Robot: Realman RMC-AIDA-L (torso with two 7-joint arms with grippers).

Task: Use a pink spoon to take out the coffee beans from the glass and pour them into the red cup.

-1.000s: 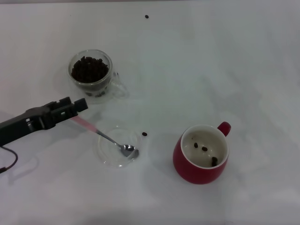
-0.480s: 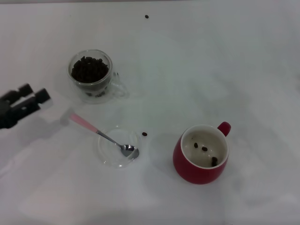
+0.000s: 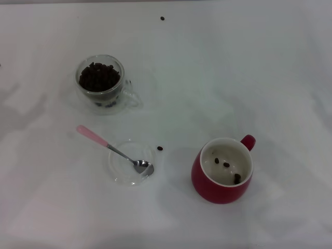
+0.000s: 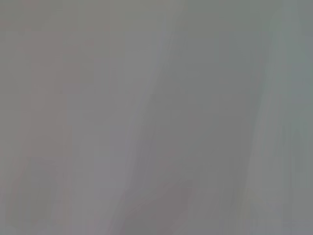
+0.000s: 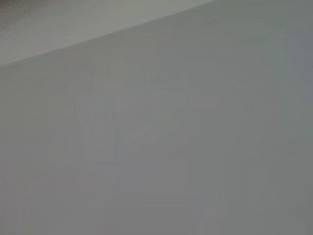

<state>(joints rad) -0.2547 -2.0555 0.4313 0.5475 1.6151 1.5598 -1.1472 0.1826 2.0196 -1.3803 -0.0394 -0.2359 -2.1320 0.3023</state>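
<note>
Now the pink spoon (image 3: 115,150) is lying free on the white table (image 3: 270,78), with its metal bowl resting inside the flat clear glass saucer (image 3: 130,162) and its pink handle reaching out over the saucer's rim toward the left side. Behind it, the glass (image 3: 101,84) is standing upright, filled with coffee beans (image 3: 98,77). The red cup (image 3: 224,169) is sitting to the right of the saucer, holding a few beans. One loose bean (image 3: 160,148) is lying just beside the saucer and another loose bean (image 3: 162,18) far back. Neither gripper is showing in any view, so I cannot tell their state.
</note>
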